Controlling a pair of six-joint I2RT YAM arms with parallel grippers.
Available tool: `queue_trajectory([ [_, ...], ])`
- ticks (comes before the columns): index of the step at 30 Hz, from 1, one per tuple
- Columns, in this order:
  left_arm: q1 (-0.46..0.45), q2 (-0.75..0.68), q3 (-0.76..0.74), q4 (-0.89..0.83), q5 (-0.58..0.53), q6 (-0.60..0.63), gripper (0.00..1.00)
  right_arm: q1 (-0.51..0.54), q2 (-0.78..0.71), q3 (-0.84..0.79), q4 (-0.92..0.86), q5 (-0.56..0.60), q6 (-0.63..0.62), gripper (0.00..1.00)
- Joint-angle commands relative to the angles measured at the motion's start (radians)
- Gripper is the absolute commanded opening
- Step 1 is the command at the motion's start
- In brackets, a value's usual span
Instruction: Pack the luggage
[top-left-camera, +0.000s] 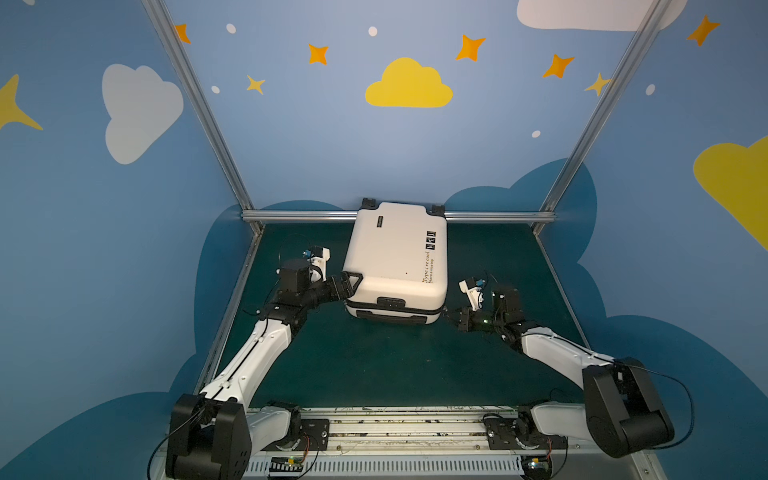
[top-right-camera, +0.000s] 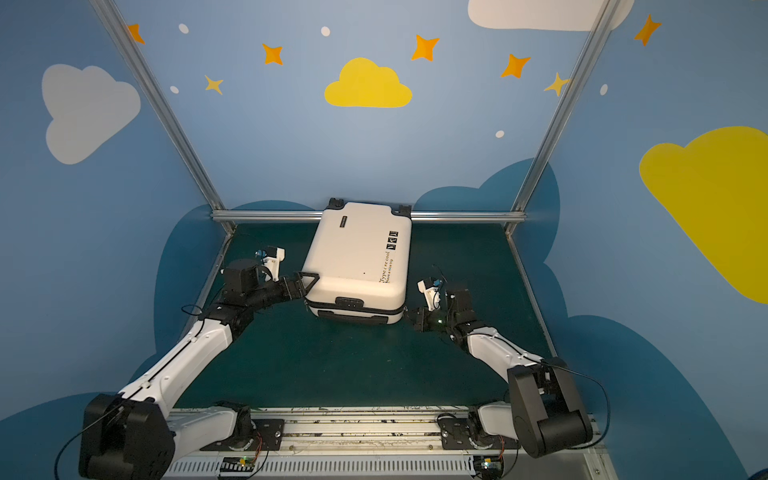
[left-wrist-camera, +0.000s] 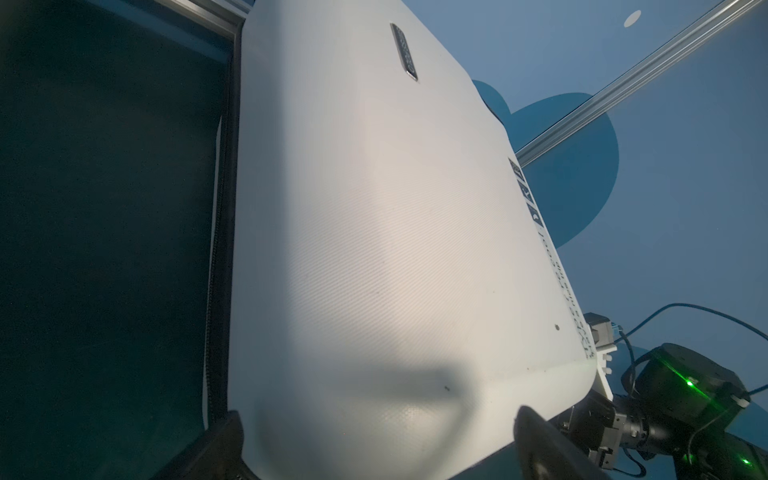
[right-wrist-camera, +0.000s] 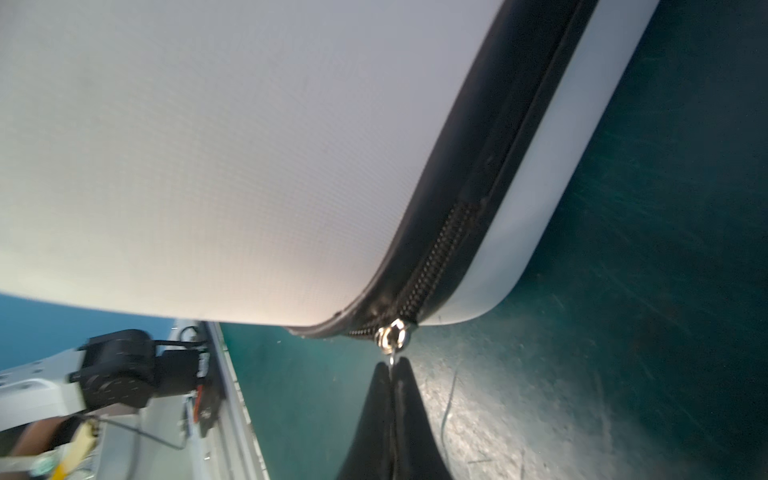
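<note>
Jaws of the right gripper (right-wrist-camera: 392, 368) were pressed together on the thin metal tab of the zipper pull (right-wrist-camera: 392, 334), which sat at the near right corner of the luggage (top-left-camera: 397, 253). Only the very tips held the tab. The zipper band (right-wrist-camera: 490, 174) curved away from the pull round that corner, between the cream lid and the lower shell. Across the luggage, at its near left corner, the left gripper (top-left-camera: 351, 284) stood with jaws wide apart, straddling the corner without clamping it. From the room I could not tell whether either finger touched the shell. The luggage itself lay flat with its lid up on the green mat (top-left-camera: 374, 365). Its wheels (top-left-camera: 369, 203) were at the rail (top-left-camera: 299, 215) by its far end, and the whole case was turned slightly askew to that rail.

Hazards, as I judged them:
(a) The tab might slip from so shallow a pinch once the arm pulled, since little metal lay between the jaws.
(b) The slider might bind on the tight curve of the corner if drawn off the line of the teeth.
(c) The luggage, apparently light and unclamped at its left corner, might slide or pivot on the mat toward the pull rather than let the slider travel.
(d) Any gap between lid and shell might catch lining in the teeth, though no lining showed.
</note>
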Motion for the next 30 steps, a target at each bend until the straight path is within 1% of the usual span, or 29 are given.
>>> queue_trajectory([
  [1, 0.005, -0.009, 0.014, -0.013, -0.021, -0.006, 1.00, 0.035, -0.034, 0.013, -0.146, 0.054, -0.039, 0.00],
  [4, 0.005, -0.066, -0.016, -0.033, -0.154, -0.026, 1.00, 0.035, -0.022, 0.019, -0.147, 0.067, -0.039, 0.00],
  [6, 0.006, -0.113, -0.053, -0.036, -0.227, -0.041, 0.99, 0.035, -0.016, 0.022, -0.145, 0.062, -0.036, 0.00],
  [7, 0.007, -0.141, -0.072, -0.036, -0.247, -0.053, 0.99, 0.035, -0.015, 0.022, -0.141, 0.061, -0.034, 0.00],
  [12, 0.006, -0.247, -0.200, -0.011, -0.267, -0.125, 0.97, 0.035, -0.015, 0.021, -0.138, 0.059, -0.035, 0.00],
  [14, 0.006, -0.275, -0.252, -0.003, -0.260, -0.149, 0.94, 0.035, -0.017, 0.020, -0.138, 0.057, -0.036, 0.00],
  [17, 0.005, -0.297, -0.317, 0.002, -0.260, -0.175, 0.86, 0.034, -0.019, 0.016, -0.136, 0.058, -0.038, 0.00],
  [21, -0.010, -0.320, -0.391, 0.033, -0.254, -0.184, 0.69, 0.035, -0.019, 0.016, -0.133, 0.051, -0.040, 0.00],
  [25, -0.040, -0.300, -0.436, 0.091, -0.258, -0.151, 0.54, 0.035, -0.013, 0.017, -0.123, 0.042, -0.039, 0.00],
  [27, -0.065, -0.268, -0.445, 0.135, -0.265, -0.125, 0.51, 0.035, -0.006, 0.017, -0.115, 0.033, -0.032, 0.00],
  [30, -0.107, -0.211, -0.447, 0.196, -0.303, -0.072, 0.50, 0.034, 0.002, 0.013, -0.103, 0.019, -0.025, 0.00],
])
